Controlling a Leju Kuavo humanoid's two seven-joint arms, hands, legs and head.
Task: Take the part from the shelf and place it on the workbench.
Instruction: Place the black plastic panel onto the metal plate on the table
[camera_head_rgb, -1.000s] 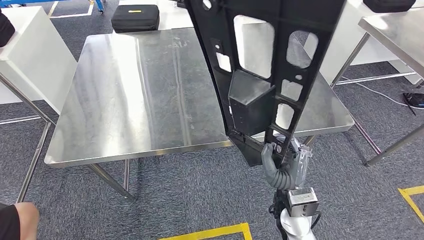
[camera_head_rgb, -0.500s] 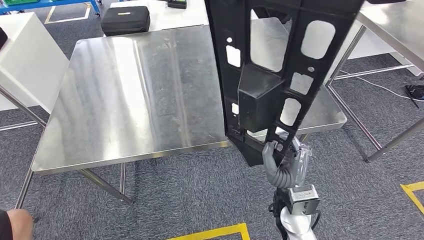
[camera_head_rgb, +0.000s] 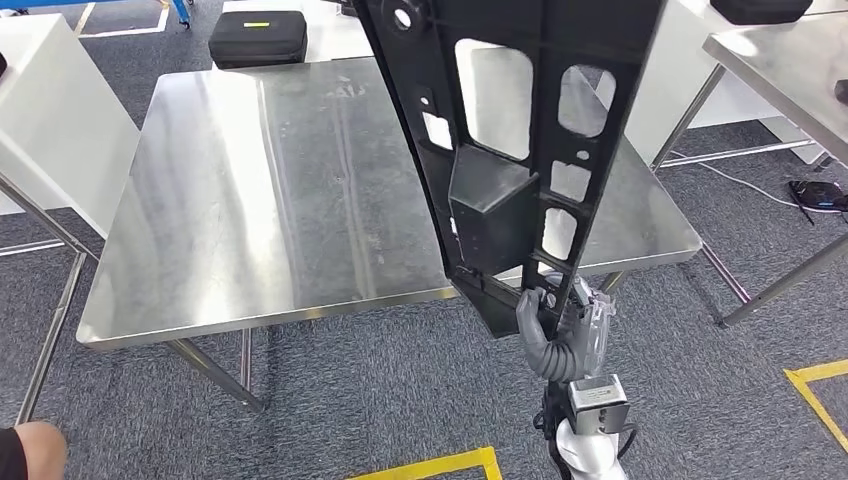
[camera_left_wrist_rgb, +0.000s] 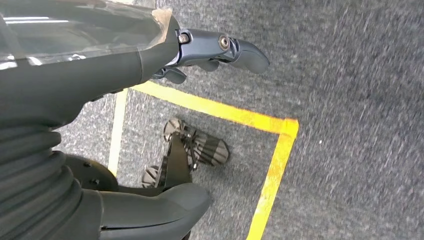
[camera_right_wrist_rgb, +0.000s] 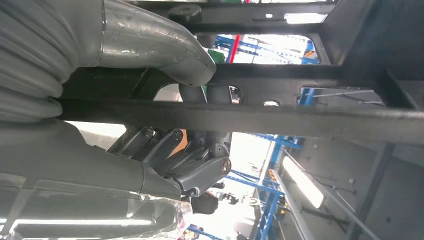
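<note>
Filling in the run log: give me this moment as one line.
phase: carry | right hand: grips black part by its lower end, upright | left hand: holds nothing, above floor | workbench: part not yet placed

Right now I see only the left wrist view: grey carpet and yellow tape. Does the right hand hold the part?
Observer: Yes. In the head view the right hand grips the lower end of the black frame part, which stands nearly upright.
Operator: Where is the workbench from there?
Observer: The steel workbench is directly ahead. The part's lower end is level with its near edge in the picture and is not set down on it.
Operator: Is something behind the bench?
Observer: A black case lies beyond its far edge.
</note>
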